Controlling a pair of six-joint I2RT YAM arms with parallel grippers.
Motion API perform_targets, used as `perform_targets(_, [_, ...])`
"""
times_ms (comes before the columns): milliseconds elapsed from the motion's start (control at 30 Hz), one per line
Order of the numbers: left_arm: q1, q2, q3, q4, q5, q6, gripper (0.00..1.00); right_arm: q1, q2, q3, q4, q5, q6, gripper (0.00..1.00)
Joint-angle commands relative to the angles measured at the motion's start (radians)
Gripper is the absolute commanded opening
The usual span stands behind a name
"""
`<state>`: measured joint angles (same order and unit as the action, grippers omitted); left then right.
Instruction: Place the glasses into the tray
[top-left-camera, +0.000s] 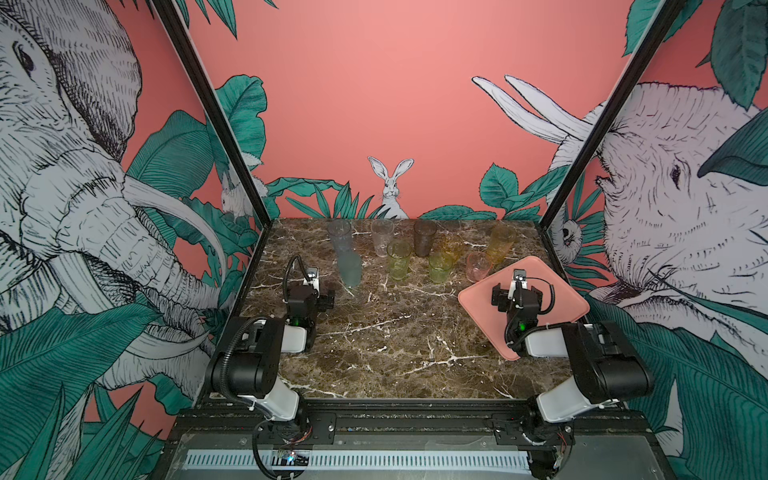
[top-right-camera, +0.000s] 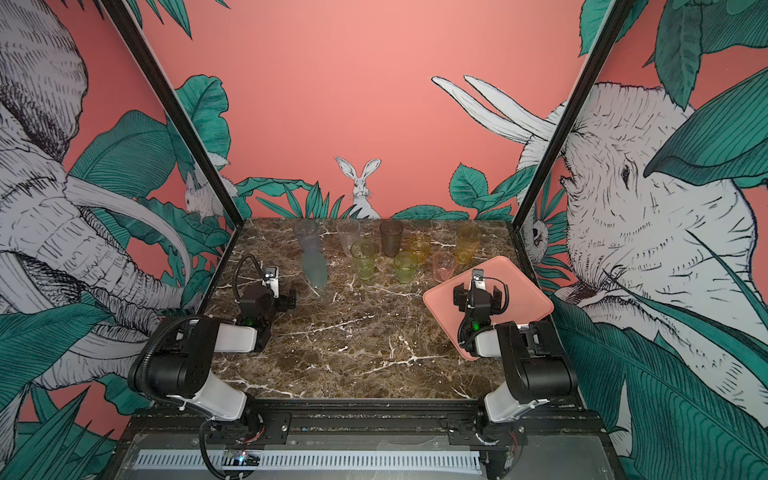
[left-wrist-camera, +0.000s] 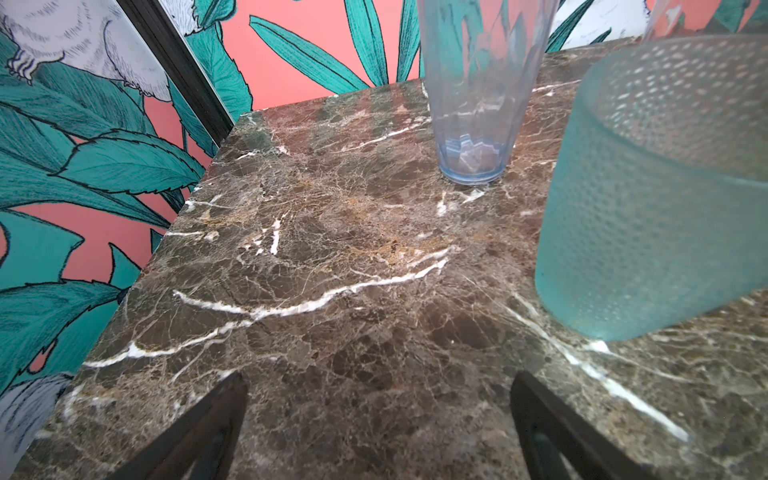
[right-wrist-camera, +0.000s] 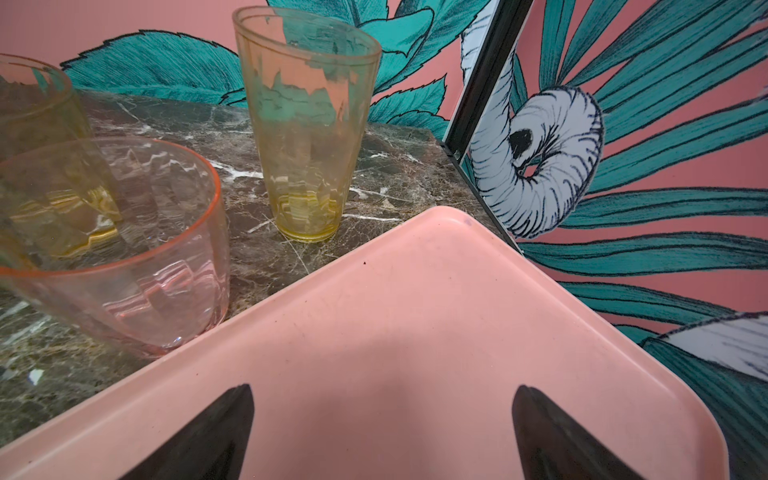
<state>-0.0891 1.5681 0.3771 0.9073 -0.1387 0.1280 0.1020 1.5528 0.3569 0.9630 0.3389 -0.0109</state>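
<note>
Several glasses stand upright at the back of the marble table in both top views: grey-violet (top-left-camera: 340, 237), frosted blue-grey (top-left-camera: 349, 270), clear (top-left-camera: 381, 237), smoky brown (top-left-camera: 424, 238), two yellow-green (top-left-camera: 399, 259), two amber (top-left-camera: 500, 243) and a short pink one (top-left-camera: 478, 267). The salmon tray (top-left-camera: 478, 307) lies at the right, turned diagonally, with nothing in it. My left gripper (left-wrist-camera: 378, 378) hovers open over bare marble, left of the frosted glass (left-wrist-camera: 648, 208). My right gripper (right-wrist-camera: 382, 388) is open over the tray (right-wrist-camera: 415, 311), with the pink glass (right-wrist-camera: 124, 257) just outside its rim.
Black frame posts (top-left-camera: 216, 124) and patterned walls close in the table's left, right and back sides. The tall amber glass (right-wrist-camera: 307, 145) stands near the tray's far corner. The tray's near corner sits under my right arm (top-left-camera: 540, 345).
</note>
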Motion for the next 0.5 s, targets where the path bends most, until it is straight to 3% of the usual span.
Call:
perform_targets(0, [0.004,-0.069,-0.031,0.05,0.018,0.016,1.0,-0.003,0.003,-0.028,0.087,-0.004,-0.004,0.99])
perform_targets(67, [0.003,-0.135,-0.023,-0.036,0.013,0.01,1.0,-0.002,0.004,-0.044,0.117,-0.005,-0.004,0.99])
perform_targets(200, [0.003,-0.283,0.078,-0.383,-0.053,-0.066,1.0,-0.002,-0.028,-0.047,0.093,-0.032,-0.013,0.99])
perform_targets(333, [0.003,-0.387,0.117,-0.538,-0.052,-0.117,1.0,-0.003,-0.112,-0.034,-0.009,-0.017,-0.007,0.99])
perform_targets(467, [0.002,-0.48,0.197,-0.753,-0.073,-0.262,1.0,-0.003,-0.235,0.027,-0.218,0.0,0.007,0.99])
